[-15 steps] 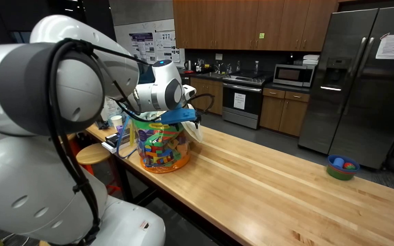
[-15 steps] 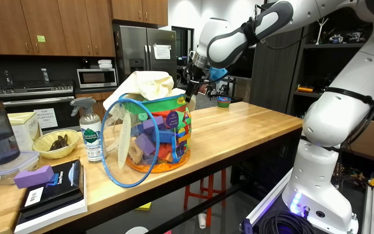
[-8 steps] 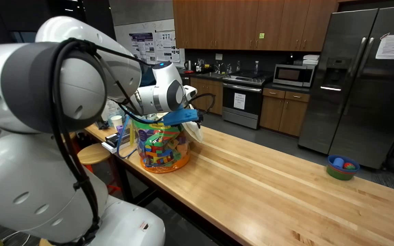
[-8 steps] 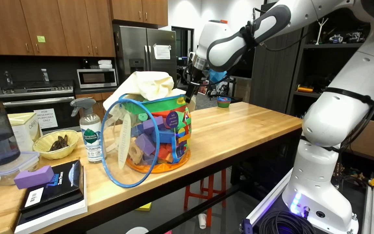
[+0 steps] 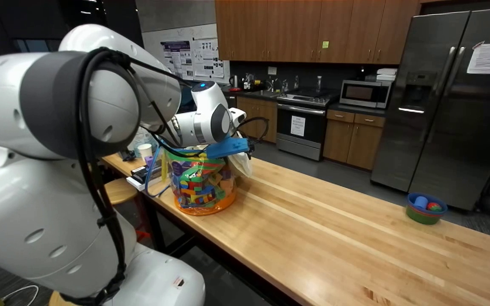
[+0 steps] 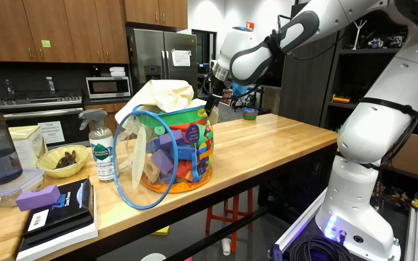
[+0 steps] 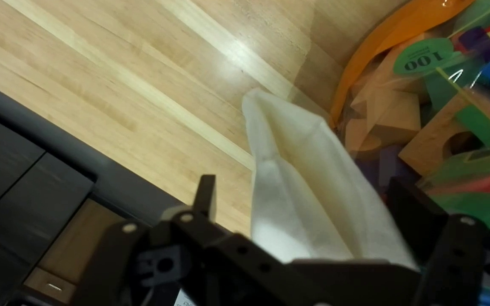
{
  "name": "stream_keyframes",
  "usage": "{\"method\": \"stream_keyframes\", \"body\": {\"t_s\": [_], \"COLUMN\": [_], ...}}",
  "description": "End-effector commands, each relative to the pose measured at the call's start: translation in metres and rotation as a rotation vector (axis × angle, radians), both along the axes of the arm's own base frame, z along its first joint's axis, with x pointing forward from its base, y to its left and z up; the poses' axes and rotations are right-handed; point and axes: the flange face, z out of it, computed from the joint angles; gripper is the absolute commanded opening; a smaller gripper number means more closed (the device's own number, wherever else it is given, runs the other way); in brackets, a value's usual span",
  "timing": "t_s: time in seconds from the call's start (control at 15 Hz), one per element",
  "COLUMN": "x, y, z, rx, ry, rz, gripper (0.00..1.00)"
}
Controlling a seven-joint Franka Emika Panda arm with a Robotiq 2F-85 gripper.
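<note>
Claw [image 7: 302, 182]: jaws wide apart, tilted down just beside the rim of the clear zip bag [image 6: 185, 117] of bldg blocks [image 7: 394, 112]. Cream cloth [image 7: 309, 204] hangs btwn the fingers [image 7: 206, 193] in wrist view, w/ its upper part bunched over the bag's mouth right next to the claw in an exterior view; can't tell whether a finger touches it. Bag is R of the claw in wrist view, orange base lower than claw, plus a green "100" label [image 7: 423, 55]. Blue-rimmed lid [image 6: 139, 156] hangs down on bag's side away from claw. Blue piece [image 5: 228, 146] sits just above claw, black cable [image 5: 263, 131] looping out beside it.

Butcher-block table [image 5: 313, 225] is under claw. On it, well apart from claw, nested bowls [image 5: 423, 218] w/ a blue cylinder [image 5: 420, 202] & a red item [image 5: 434, 206] inside. Past the bag from claw: Seventh Generation spray bottle [image 6: 102, 156], yellow basket [image 6: 64, 172] w/ dark contents, purple block [image 6: 38, 197] on black box [image 6: 64, 206]. Red stool [image 6: 235, 217] is below table, lower than claw. Farther off, behind claw in an exterior view: oven range [image 5: 313, 127], microwave [image 5: 365, 94], steel fridge [image 5: 453, 114].
</note>
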Motion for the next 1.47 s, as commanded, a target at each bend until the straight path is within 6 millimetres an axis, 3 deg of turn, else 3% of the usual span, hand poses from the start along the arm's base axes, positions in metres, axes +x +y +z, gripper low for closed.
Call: {"method": "stream_keyframes", "body": {"t_s": [0.0,0.13,0.2,0.27,0.4,0.6,0.93,1.13,1.4], "x": [0.004,0.005,0.005,0.005,0.006,0.007,0.008,0.010,0.018], "y": [0.001,0.002,0.001,0.001,0.001,0.002,0.000,-0.004,-0.017], "z": [0.000,0.000,0.001,0.002,0.003,0.005,0.010,0.017,0.045], "rx": [-0.002,-0.006,-0.010,-0.012,-0.018,-0.024,-0.051,-0.088,-0.161], "ry": [-0.027,-0.031,-0.035,-0.040,-0.050,-0.063,-0.049,-0.025,-0.035], "rz": [0.007,0.014,0.016,0.020,0.026,0.036,0.069,0.118,0.155], "gripper": [1.00,1.00,0.75,0.74,0.61,0.35,0.00,0.00,0.01]}}
